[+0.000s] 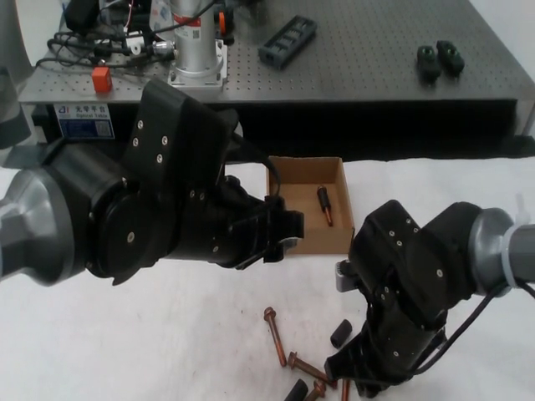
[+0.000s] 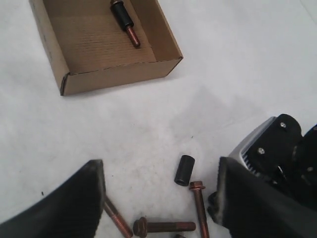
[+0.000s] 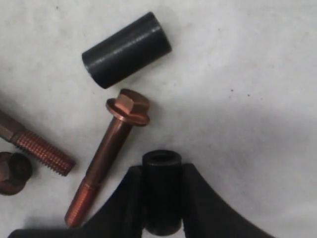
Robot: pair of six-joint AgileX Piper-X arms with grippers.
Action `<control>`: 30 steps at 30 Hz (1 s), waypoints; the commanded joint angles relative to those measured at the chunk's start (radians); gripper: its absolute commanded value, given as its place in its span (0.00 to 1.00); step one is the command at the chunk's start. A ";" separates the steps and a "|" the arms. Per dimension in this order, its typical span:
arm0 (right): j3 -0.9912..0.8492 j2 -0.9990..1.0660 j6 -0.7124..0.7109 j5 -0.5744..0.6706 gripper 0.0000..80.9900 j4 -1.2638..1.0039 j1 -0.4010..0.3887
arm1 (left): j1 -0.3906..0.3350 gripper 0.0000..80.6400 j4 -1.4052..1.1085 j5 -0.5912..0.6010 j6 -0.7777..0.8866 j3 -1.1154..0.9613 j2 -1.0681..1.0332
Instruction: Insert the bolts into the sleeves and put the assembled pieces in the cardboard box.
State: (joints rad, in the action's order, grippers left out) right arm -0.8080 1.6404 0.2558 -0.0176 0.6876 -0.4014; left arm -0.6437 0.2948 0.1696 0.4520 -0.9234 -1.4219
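Right gripper (image 3: 162,208): closed on a black sleeve (image 3: 162,186), lower centre of the right wrist view. Left gripper (image 2: 158,188): wide, empty. Pick the bolt (image 3: 111,158) just left of the sleeve by its head; align with the bore before pushing. Cardboard box (image 2: 119,79), upper left of the left wrist view: one assembled piece (image 2: 125,22) inside. Surface (image 1: 125,351): white cloth. Top of the high view: perforated board (image 1: 359,67).

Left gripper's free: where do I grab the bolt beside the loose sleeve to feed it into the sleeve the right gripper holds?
Probably take the bolt by its smooth shank just under the flanged head, left gripper coming straight down astride it. It lies flat on the cloth, and this leaves the threaded tip free for the sleeve in the right gripper.
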 commanded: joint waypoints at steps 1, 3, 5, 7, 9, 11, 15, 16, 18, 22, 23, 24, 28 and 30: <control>0.003 0.014 -0.055 -0.011 0.10 -0.018 0.000 | 0.001 0.59 0.004 -0.008 -0.038 -0.005 0.012; 0.003 0.008 -0.070 -0.045 0.04 -0.018 0.008 | 0.001 0.59 0.012 0.023 -0.038 -0.005 0.012; 0.003 -0.010 -0.088 -0.037 0.05 -0.010 0.029 | -0.003 0.59 0.020 0.070 -0.036 -0.005 0.003; 0.003 -0.040 -0.119 -0.034 0.05 0.021 0.056 | -0.021 0.59 0.023 0.077 -0.035 -0.005 -0.011; 0.010 -0.084 -0.145 -0.052 0.05 0.057 0.099 | -0.057 0.59 0.023 0.078 -0.035 -0.009 -0.035; 0.042 -0.157 -0.163 -0.059 0.05 0.066 0.159 | -0.103 0.59 0.033 0.081 -0.035 -0.028 -0.076; 0.129 -0.340 -0.171 -0.059 0.05 0.097 0.296 | -0.172 0.59 0.104 0.081 -0.035 -0.112 -0.187; 0.153 -0.390 -0.183 -0.055 0.05 0.112 0.336 | -0.180 0.59 0.127 0.081 -0.039 -0.143 -0.222; 0.189 -0.477 -0.195 -0.052 0.05 0.140 0.409 | -0.195 0.59 0.179 0.078 -0.059 -0.212 -0.295; 0.246 -0.637 -0.215 -0.002 0.05 0.177 0.504 | -0.202 0.59 0.317 0.071 -0.102 -0.349 -0.435; 0.255 -0.666 -0.215 -0.001 0.05 0.180 0.517 | -0.202 0.59 0.358 0.073 -0.110 -0.383 -0.472; 0.261 -0.690 -0.215 -0.001 0.05 0.180 0.524 | -0.202 0.59 0.393 0.073 -0.126 -0.413 -0.507; 0.267 -0.721 -0.211 -0.001 0.05 0.183 0.530 | -0.202 0.59 0.460 0.097 -0.129 -0.493 -0.600; 0.267 -0.721 -0.211 -0.001 0.05 0.183 0.530 | -0.207 0.59 0.466 0.111 -0.129 -0.516 -0.618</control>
State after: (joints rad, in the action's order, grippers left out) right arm -0.5391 0.9258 0.0553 -0.0345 0.8663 0.1224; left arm -0.8488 0.7446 0.2744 0.3333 -1.4322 -2.0393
